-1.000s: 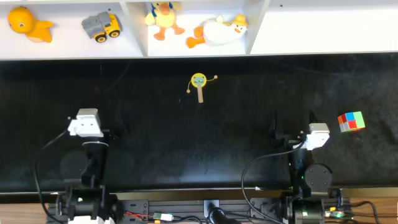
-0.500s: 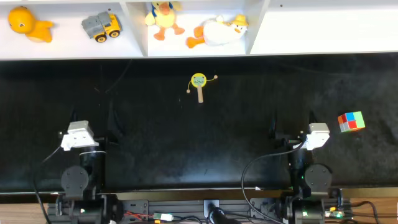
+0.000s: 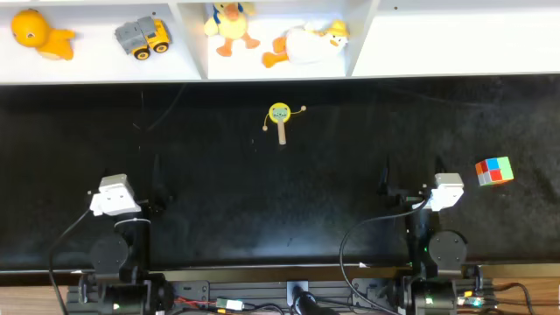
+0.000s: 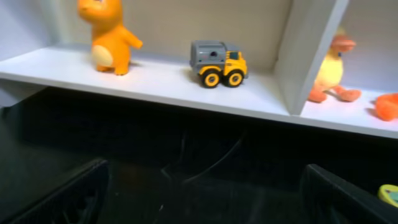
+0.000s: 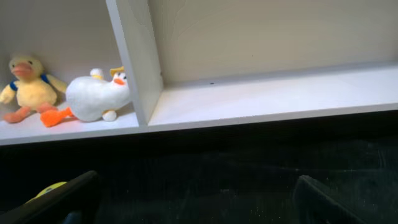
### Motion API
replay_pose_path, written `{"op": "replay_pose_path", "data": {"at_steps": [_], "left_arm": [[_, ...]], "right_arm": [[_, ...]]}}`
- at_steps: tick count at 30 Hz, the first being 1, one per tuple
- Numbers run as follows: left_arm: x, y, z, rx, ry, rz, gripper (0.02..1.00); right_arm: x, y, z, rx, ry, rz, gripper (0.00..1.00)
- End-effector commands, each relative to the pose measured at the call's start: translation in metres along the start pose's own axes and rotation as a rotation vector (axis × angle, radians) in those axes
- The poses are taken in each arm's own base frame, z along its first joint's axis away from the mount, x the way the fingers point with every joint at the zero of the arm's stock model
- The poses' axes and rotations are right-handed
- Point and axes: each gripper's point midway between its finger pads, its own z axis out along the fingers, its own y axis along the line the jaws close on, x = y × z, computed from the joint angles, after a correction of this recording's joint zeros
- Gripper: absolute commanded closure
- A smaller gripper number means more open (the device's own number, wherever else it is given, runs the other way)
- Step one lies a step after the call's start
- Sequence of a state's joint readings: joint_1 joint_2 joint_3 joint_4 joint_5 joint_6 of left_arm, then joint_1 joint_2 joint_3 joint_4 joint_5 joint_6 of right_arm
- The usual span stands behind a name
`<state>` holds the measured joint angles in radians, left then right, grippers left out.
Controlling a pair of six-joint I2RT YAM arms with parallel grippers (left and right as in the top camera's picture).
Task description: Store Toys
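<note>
From above, the left gripper (image 3: 131, 179) had drawn back toward its base over the last second and sat at about 8 o'clock on the black table (image 3: 262, 201). The right gripper (image 3: 411, 179) had not stirred from about 4 o'clock. Neither carried anything, so a drop-off looked finished and the next pick not yet begun. Two toys still lay loose. The rattle (image 3: 279, 118) was at 12 o'clock, near the shelf (image 3: 262, 72) edge. The colour cube (image 3: 493, 171) was at 3 o'clock, just past the right gripper and probably that arm's easiest fetch. The orange dinosaur (image 3: 39, 33), truck (image 3: 143, 37), yellow duck (image 3: 230, 24) and white goose (image 3: 306, 44) were already stored. In the left wrist view, that gripper's fingers (image 4: 68, 193) stood wide apart over bare table, facing the truck and the divider (image 4: 311, 56) beside it. In the right wrist view, the fingers (image 5: 342, 199) were likewise spread, with nothing between them. They faced the vacant compartment (image 5: 280, 96) next to the goose, and only the shelf's raised lip seemed to stand in the way.
</note>
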<state>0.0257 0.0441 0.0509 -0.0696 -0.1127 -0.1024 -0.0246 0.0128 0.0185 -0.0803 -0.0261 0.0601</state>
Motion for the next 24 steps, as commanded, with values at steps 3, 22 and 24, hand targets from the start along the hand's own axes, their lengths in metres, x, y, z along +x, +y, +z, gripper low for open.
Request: {"op": "replay_pose_path", "data": {"at_steps": [3, 22, 24], "left_arm": [[0.0123, 0.0049, 0.0005, -0.024, 0.003, -0.001, 0.020], [0.0126, 0.0032, 0.0005, -0.014, 0.006, 0.133, 0.020], [0.0126, 0.0032, 0.0005, -0.014, 0.006, 0.133, 0.020]], "right_arm": [[0.0039, -0.0005, 0.0003, -0.001, 0.002, 0.008, 0.005], [0.0039, -0.0005, 0.0003, -0.001, 0.002, 0.008, 0.005], [0.0039, -0.0005, 0.0003, -0.001, 0.002, 0.008, 0.009]]}}
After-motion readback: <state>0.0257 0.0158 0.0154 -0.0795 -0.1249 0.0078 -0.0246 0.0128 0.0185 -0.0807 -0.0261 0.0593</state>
